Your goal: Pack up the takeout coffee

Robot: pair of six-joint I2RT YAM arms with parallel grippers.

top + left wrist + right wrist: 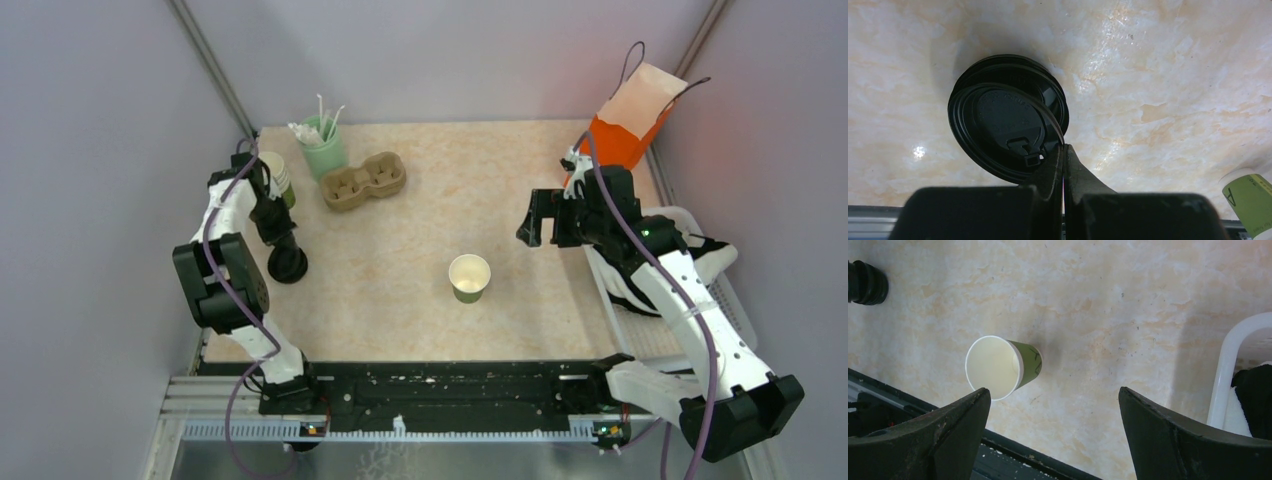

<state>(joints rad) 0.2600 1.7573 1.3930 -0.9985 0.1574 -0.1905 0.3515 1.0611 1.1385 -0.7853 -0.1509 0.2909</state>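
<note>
The takeout coffee cup point(469, 277), olive-green and cream paper, stands upright mid-table with its top open and no lid on it; in the right wrist view the cup point(998, 367) shows a cream inside. My left gripper point(284, 248) is at the table's left, shut on the rim of a black plastic lid point(1003, 120). That lid tilts above a stack of black lids point(1048, 82) resting on the table. My right gripper point(1053, 392) hangs open and empty, above and to the right of the cup, apart from it.
At the back left stand a lidless stack of cups point(277, 172), a pale-green cup of white sticks point(324, 148) and a cardboard cup carrier point(363, 180). An orange-and-white paper bag point(635, 115) stands at the back right. A white tray point(700, 330) lies along the right edge.
</note>
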